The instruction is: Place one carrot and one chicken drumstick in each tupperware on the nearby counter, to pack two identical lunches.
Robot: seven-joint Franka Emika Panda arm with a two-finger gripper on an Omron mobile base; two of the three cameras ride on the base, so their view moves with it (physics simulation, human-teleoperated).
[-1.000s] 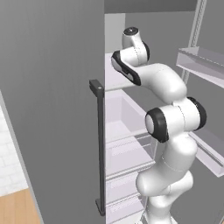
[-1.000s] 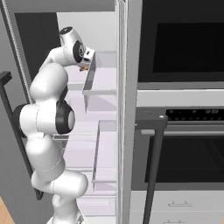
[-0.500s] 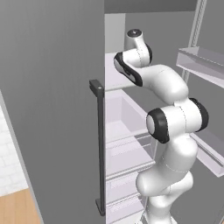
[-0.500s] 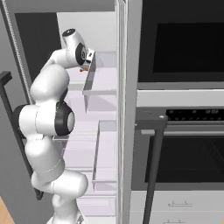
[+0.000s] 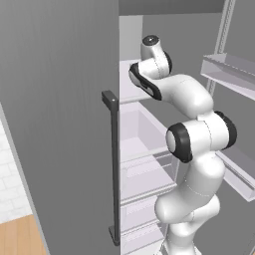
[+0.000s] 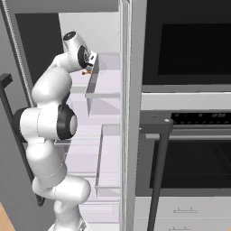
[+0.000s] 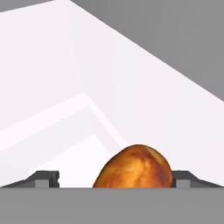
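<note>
A browned chicken drumstick (image 7: 134, 168) sits low in the hand view, its rounded, glossy orange-brown end rising between the two dark fingertips (image 7: 43, 178) of the gripper (image 7: 114, 179). The fingertips stand wide apart, one at the left and one at the right, and the drumstick lies nearer the right one; there is a clear gap on its left side. Whether the right fingertip touches it cannot be told. Behind it spreads a pale white shelf (image 7: 65, 144) with a raised edge running diagonally, and a grey wall (image 7: 183, 39) fills the upper right.
</note>
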